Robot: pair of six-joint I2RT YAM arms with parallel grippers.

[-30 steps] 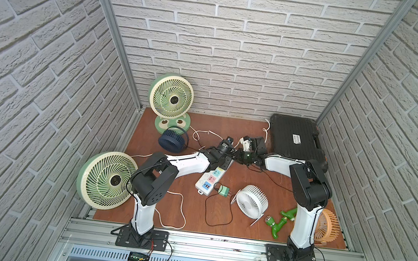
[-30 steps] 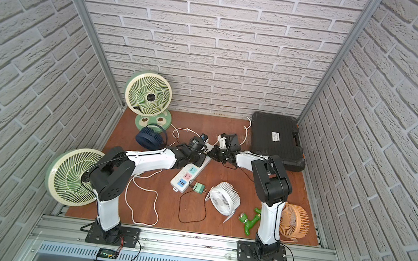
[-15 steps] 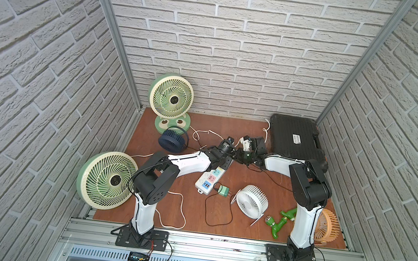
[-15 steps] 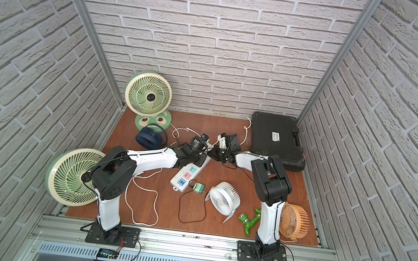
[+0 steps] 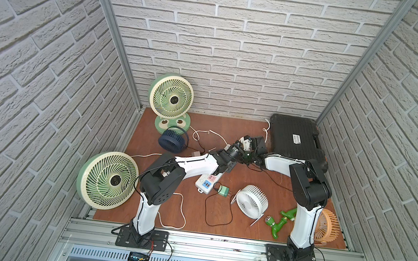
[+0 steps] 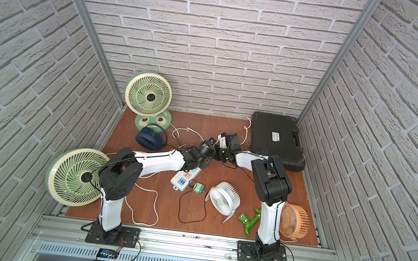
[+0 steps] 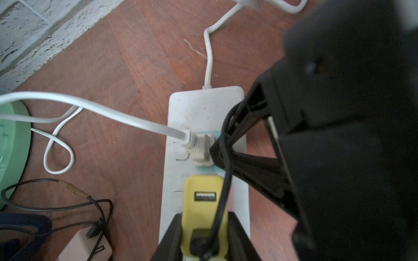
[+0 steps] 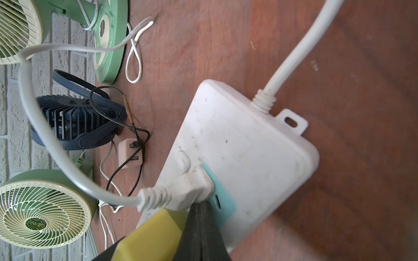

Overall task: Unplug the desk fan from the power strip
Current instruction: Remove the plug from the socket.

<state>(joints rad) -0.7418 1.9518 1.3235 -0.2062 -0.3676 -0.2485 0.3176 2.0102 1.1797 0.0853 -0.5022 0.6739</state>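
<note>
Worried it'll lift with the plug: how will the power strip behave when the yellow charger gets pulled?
The power strip looks like rigid plastic, so probably light and apt to rise with the yellow charger. The shut right gripper resting on it should pin it. Its slack white cord probably won't anchor it.

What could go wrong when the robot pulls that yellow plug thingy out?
The long white power strip might lift along with the blocky yellow plastic USB adapter, since only the shut right gripper tip presses on it. The thin black cable drapes across that gripper and could snag as the left gripper pulls.
</note>
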